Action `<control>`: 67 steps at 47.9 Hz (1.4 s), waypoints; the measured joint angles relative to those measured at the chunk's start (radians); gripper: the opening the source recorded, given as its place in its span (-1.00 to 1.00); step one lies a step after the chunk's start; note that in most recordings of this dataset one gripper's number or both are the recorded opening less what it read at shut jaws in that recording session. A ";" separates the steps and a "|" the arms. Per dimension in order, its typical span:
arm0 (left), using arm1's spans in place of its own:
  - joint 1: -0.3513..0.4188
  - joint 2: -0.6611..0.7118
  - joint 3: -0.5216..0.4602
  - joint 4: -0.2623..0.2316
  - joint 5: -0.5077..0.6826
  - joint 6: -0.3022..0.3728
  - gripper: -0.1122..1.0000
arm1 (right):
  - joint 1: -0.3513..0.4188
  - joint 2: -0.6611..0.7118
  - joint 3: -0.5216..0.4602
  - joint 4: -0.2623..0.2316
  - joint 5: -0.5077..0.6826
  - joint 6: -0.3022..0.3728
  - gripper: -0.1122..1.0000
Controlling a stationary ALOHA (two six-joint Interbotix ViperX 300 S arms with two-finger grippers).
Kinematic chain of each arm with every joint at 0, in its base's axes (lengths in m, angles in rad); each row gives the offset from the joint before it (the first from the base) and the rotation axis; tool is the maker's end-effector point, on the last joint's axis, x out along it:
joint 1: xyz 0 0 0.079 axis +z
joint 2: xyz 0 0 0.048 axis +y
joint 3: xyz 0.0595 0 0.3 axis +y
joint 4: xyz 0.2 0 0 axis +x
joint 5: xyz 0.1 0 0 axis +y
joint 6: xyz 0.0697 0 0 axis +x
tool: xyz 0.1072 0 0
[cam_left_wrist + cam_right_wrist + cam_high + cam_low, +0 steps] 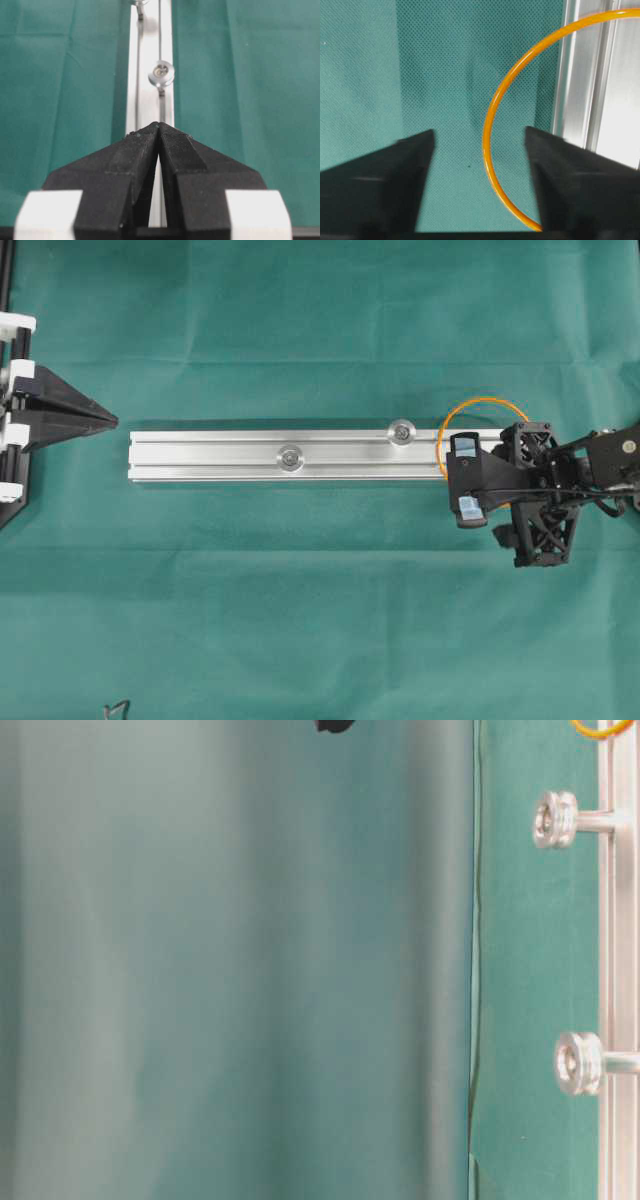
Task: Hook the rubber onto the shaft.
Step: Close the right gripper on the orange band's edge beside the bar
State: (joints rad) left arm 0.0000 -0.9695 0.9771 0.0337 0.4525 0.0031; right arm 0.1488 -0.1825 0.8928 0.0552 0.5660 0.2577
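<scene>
Green cloth covers the whole worktop. Right gripper [480, 185] stands with its jaws apart astride the rubber [474, 405], nothing pinched yet; the loop lies over the rail's [200, 457] right end. Better to close squarely on the cord before lifting toward the nearer shaft [402, 431]. Left gripper [159, 131] rests closed, empty, off the rail's left end.

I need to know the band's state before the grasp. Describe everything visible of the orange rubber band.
The rubber band is a thin, glossy orange loop, roughly round and unstretched. It lies flat at the right end of the silver rail, partly on the rail, partly on the green cloth. One arc runs between the fingers of the right gripper, touching neither in view. It is on neither shaft.
</scene>
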 measured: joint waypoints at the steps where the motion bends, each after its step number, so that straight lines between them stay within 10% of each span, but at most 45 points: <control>1: -0.002 0.000 0.000 -0.002 0.000 -0.002 -0.76 | 0.000 0.002 0.000 0.000 0.000 0.000 0.12; 11: -0.002 0.000 0.002 0.000 0.000 0.000 -0.76 | 0.000 0.009 0.000 -0.014 0.000 -0.002 -0.67; 41: 0.000 0.000 0.000 -0.002 0.000 0.000 -0.76 | 0.000 -0.005 -0.008 -0.025 0.023 0.000 -0.68; 67: 0.000 -0.002 0.002 0.000 0.000 0.000 -0.76 | 0.000 -0.129 -0.137 -0.110 0.270 -0.002 -0.68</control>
State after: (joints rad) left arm 0.0000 -0.9710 0.9787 0.0337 0.4525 0.0031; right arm 0.1488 -0.3114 0.7563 -0.0552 0.8360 0.2562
